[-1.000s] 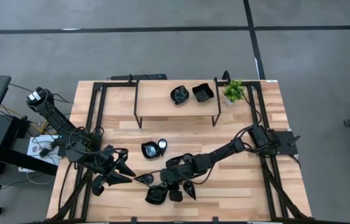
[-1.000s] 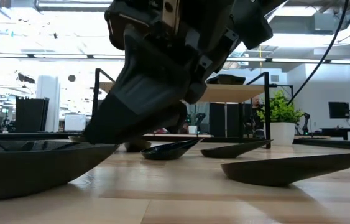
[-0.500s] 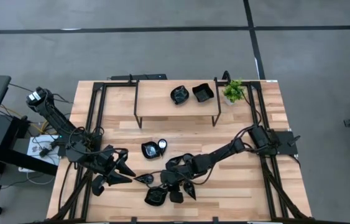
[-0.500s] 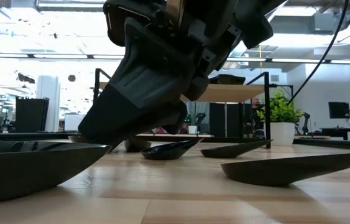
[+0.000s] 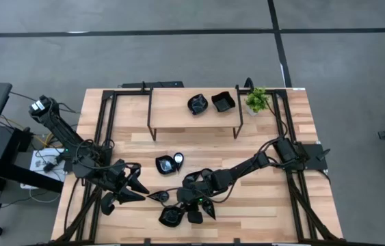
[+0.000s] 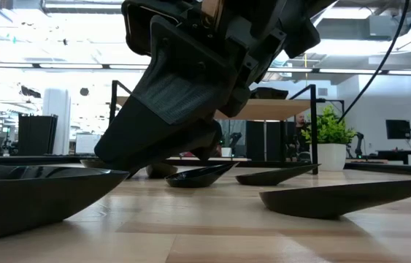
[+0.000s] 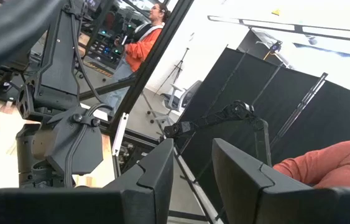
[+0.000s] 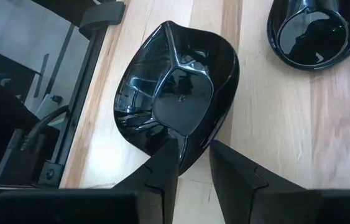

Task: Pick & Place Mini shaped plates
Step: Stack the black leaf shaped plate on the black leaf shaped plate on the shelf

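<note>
The mini shaped plates are glossy black dishes. A leaf-shaped plate [image 8: 175, 99] [image 5: 170, 217] lies near the table's front edge, and my right gripper [image 8: 192, 163] [image 5: 180, 208] is part open at its rim. Further plates [image 5: 193, 215] [image 5: 209, 208] lie beside it, and a rounder one [image 8: 314, 31] [image 5: 158, 197] lies just past it. Another [image 5: 166, 164] sits mid-table, and two [image 5: 197, 104] [image 5: 223, 102] rest on the raised shelf. My left gripper [image 7: 193, 168] [image 5: 137, 188] waits at the left, raised and open, holding nothing. My right gripper is parted at the leaf-shaped plate's pointed end, one finger [image 8: 162, 165] over the hollow and the other [image 8: 227, 168] outside the wall. The fingers slant down from the table's right. In the low view this plate rests flat on the table.
A wooden shelf on black legs [image 5: 192, 126] spans the far middle, with a small green potted plant [image 5: 256, 100] at its right end. Black frame rails [image 8: 81, 93] run along the table's edges close to the leaf-shaped plate. Bare wood lies at the near right [image 5: 267, 212].
</note>
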You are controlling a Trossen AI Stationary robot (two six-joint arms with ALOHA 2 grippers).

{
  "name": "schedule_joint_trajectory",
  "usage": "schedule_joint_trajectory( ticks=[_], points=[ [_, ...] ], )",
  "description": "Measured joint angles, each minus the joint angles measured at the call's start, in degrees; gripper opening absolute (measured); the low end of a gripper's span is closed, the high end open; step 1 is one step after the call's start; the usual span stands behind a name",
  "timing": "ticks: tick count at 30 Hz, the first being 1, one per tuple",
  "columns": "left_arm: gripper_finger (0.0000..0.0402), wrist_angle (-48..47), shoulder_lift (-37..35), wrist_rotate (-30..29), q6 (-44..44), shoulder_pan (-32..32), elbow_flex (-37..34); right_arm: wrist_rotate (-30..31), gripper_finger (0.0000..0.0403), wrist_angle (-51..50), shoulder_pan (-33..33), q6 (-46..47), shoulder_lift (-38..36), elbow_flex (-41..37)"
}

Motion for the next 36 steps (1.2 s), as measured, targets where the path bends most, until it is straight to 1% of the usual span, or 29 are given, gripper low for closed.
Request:
schedule_joint_trajectory(
  ticks=[10,15,22,24,29,32,34,36],
  points=[
    [0.0113,0.00,0.00,-0.01,0.00,0.00,0.00,-0.13,0.0088,-0.24,-0.11,0.58,0.00,0.00],
    [0.0113,-0.01,0.00,0.00,0.00,-0.01,0.00,-2.90,0.0088,-0.26,-0.47,1.22,0.00,0.00],
    [0.0113,-0.02,0.00,-0.01,0.00,0.00,0.00,-3.47,0.0088,-1.31,-2.06,2.21,0.00,0.00],
    [0.0113,0.00,0.00,0.00,0.00,0.00,0.00,-4.53,0.0090,-1.33,-2.60,2.66,0.00,0.00],
    [0.0113,-0.02,0.00,-0.01,0.00,-0.02,0.00,-5.79,0.0116,-1.23,-2.88,3.67,0.00,0.00],
    [0.0113,-0.01,0.00,-0.01,0.00,-0.02,0.00,-6.68,0.0144,-1.10,-2.80,5.06,0.00,0.00],
    [0.0113,-0.01,0.00,0.00,0.00,-0.01,0.00,-8.61,0.0165,-0.63,-2.78,5.79,0.00,0.00],
    [0.0113,0.00,0.00,-0.01,0.00,-0.02,0.00,-9.31,0.0184,-0.26,-2.70,6.14,0.00,0.02]
  ],
)
